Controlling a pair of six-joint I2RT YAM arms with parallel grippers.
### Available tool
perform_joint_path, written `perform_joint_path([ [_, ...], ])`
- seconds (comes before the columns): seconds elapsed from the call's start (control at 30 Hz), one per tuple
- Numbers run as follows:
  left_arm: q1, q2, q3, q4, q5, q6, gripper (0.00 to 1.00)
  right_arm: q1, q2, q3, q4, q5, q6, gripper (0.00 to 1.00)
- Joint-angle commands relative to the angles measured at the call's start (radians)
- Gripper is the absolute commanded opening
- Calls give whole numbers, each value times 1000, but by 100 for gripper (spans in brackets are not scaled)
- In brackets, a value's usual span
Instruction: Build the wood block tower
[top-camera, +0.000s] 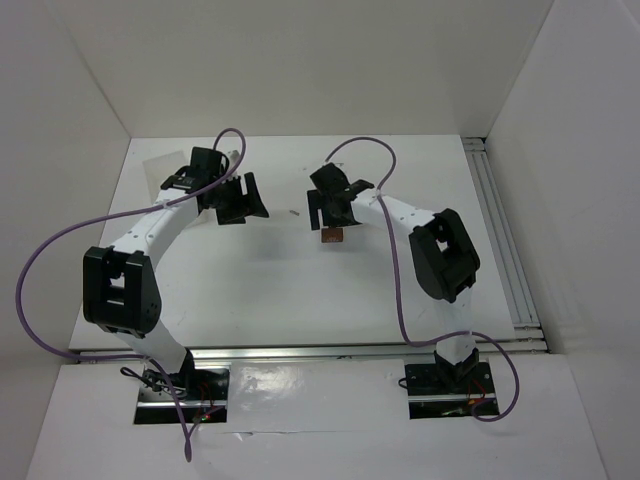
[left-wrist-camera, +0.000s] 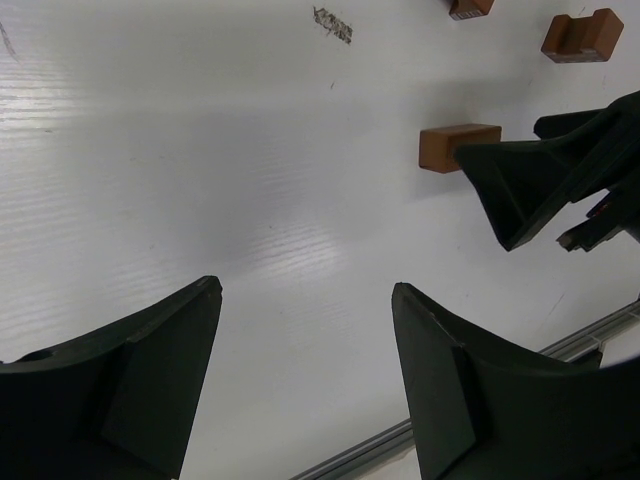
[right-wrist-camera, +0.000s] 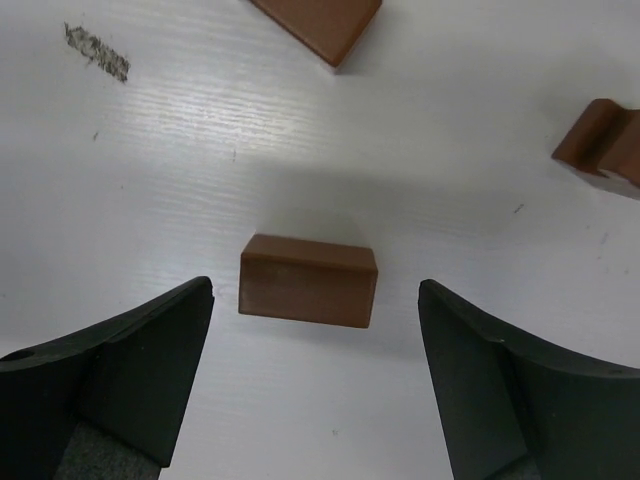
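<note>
Left gripper (left-wrist-camera: 305, 300) hangs spread and empty toward the far left corner of the bench (top-camera: 260, 290), clear of the work. Right gripper (right-wrist-camera: 315, 295), also spread, straddles a wood brick (right-wrist-camera: 308, 282) lying mid-bench, apparently lined up to pinch it; nothing stacked yet.

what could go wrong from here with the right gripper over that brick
1. The brick lies slightly skewed between the open fingers of the right gripper; closing may twist or shove it instead of clamping it squarely.
2. The notched block and the flat block lie close by; a careless swing could knock them.
3. The left gripper, also open, hovers near; the arms might clash.
</note>
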Motion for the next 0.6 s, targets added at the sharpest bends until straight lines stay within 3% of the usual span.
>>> perform_joint_path([
  [0.0,-5,-21,47,-18,-12,6,81,-32,-91,44,9,83,3,90],
  [0.27,-15,-39,58,-18,37,6,82,-132,-62,88,15,95,42,78],
  [0.4,-16,-39,58,-18,37,-3,82,-168,-12,140,-31,156,77,66],
  [0.57,-25,-50,47,-18,25,-3,82,-188,-3,171,-13,105,66,66],
])
